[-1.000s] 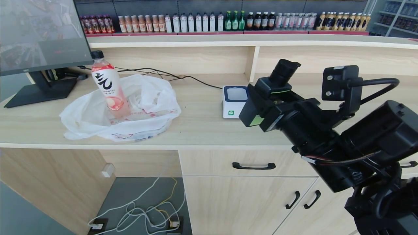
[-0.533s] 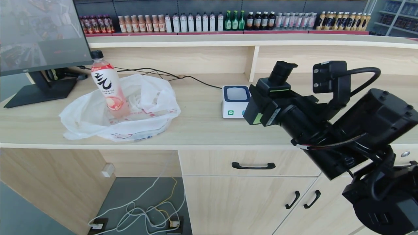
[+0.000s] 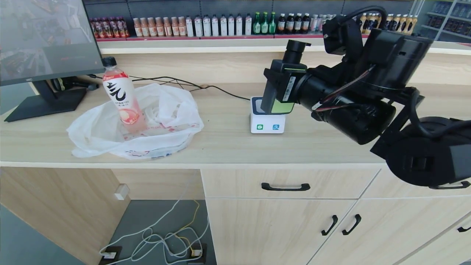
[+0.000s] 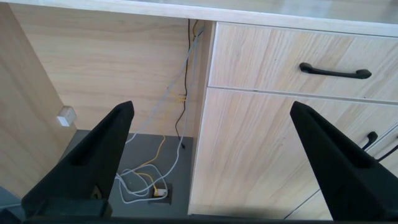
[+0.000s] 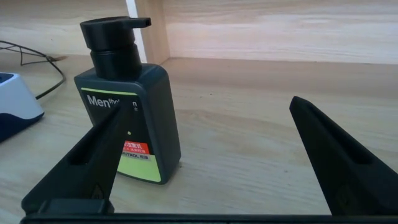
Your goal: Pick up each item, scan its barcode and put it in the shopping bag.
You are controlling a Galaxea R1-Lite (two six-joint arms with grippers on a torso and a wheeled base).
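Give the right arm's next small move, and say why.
Probably tilt the pump bottle so its barcode strip turns down toward the scanner window. In the head view the bottle is upright at the right gripper, just over the scanner, and the strip looks to face sideways, so it likely cannot be read yet.

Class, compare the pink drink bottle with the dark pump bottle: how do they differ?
The drink bottle is clear pink with a small screw cap; the pump bottle is opaque, dark, boxy, pump-topped. The drink bottle stands in the bag; the pump bottle is near the scanner. Both are upright.
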